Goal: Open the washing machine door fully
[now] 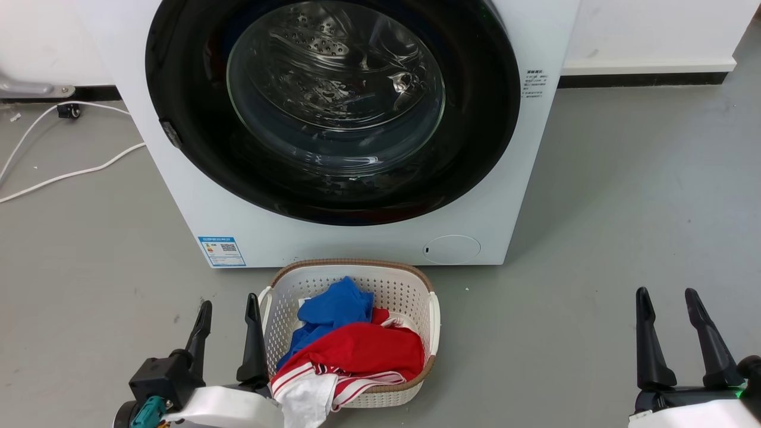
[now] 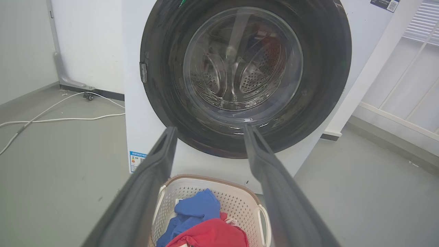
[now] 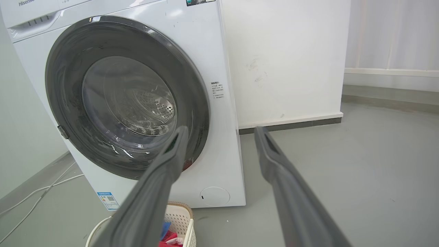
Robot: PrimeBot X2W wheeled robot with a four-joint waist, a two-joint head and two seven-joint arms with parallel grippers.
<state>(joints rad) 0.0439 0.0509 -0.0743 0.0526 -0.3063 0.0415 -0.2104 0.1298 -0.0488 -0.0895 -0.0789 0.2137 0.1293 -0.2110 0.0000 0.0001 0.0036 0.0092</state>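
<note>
The white washing machine (image 1: 362, 244) (image 3: 219, 68) stands on the floor ahead of me. Its round glossy black door (image 1: 475, 119) (image 2: 329, 68) (image 3: 61, 79) lies flat against the front, shut, with the steel drum visible through the clear glass centre. A small latch tab sits on the door's left edge. My left gripper (image 1: 228, 312) (image 2: 209, 132) hangs open low at the left, beside the basket and well short of the door. My right gripper (image 1: 667, 297) (image 3: 221, 132) is open too, low at the right over bare floor.
A white laundry basket (image 1: 428, 297) (image 2: 253, 202) with blue and red clothes sits on the floor right in front of the machine. White cables (image 1: 71, 172) trail across the floor at the left. A white wall (image 3: 284, 58) stands right of the machine.
</note>
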